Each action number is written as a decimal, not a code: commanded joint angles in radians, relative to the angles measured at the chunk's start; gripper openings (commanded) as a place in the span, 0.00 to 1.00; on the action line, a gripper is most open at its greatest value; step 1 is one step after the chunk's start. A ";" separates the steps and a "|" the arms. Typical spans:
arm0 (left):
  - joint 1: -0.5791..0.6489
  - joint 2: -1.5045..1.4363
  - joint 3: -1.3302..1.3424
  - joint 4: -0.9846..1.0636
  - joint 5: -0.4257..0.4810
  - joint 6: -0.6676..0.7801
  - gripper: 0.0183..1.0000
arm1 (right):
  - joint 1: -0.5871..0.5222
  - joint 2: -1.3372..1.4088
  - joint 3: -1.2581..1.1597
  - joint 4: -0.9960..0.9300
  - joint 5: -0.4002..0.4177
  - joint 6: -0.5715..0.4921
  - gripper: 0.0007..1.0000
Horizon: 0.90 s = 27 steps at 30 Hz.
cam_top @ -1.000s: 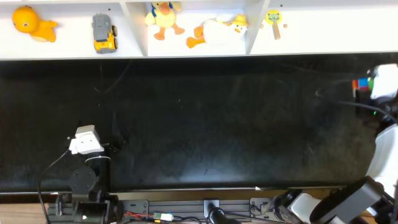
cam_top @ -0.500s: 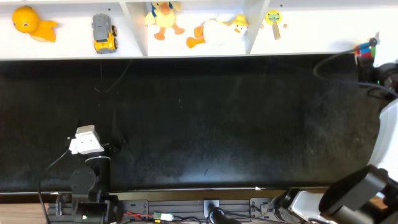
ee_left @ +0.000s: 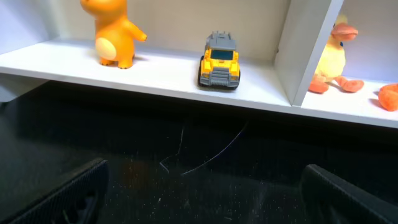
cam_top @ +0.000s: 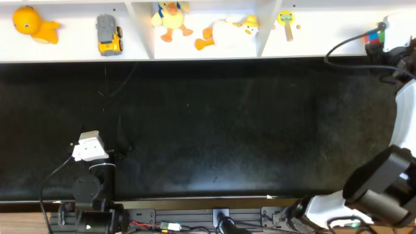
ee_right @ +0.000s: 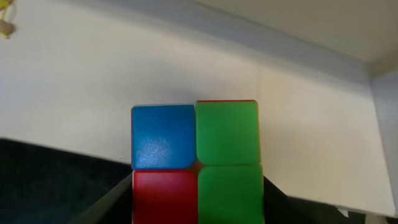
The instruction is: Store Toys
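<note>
Count: one cube (ee_right: pixel 196 162), four tiles on the seen face: one blue, one red, two green. Pinched between the right gripper (ee_right: pixel 198 208) fingers (ee_right: pixel 107 205), one dark finger at each side of its lower half. Held at the far right end of the white shelf (cam_top: pixel 325 45), at the front of the right compartment, with the bench (cam_top: pixel 208 130) edge showing just beside it. Touching the shelf floor or not: cannot tell. Sides look equal, so no long axis to call. Tiled face turned toward the wrist camera, edges upright, not tilted in the grip.

Shelf: three compartments seen, five toys in them.
- Left compartment: one orange dinosaur-like figure and one truck (cam_top: pixel 108 34), apart from each other. Truck's long axis across the shelf depth, grille toward the bench.
- Middle compartment: one yellow plush duck (cam_top: pixel 170 18), upright, and one white plush duck (cam_top: pixel 227 32) just beside it, apparently laid on its side.
- Right compartment: one rattle (cam_top: pixel 285 23), handle toward the bench, well apart from the cube.

Left gripper (ee_left: pixel 205 199) well above the bench near its own base, facing the left compartment. Fingers spread wide, bare bench between them.
</note>
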 commanded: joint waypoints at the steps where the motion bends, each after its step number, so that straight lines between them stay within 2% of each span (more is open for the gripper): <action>1: 0.004 -0.010 -0.002 -0.002 -0.005 0.021 1.00 | 0.027 0.034 0.044 0.006 -0.006 0.008 0.31; 19: 0.004 -0.010 -0.002 -0.002 -0.005 0.021 1.00 | 0.070 0.088 0.074 0.066 -0.005 0.009 0.32; 27: 0.004 -0.010 -0.002 -0.002 -0.005 0.021 1.00 | 0.071 0.107 0.074 0.094 -0.005 0.068 0.32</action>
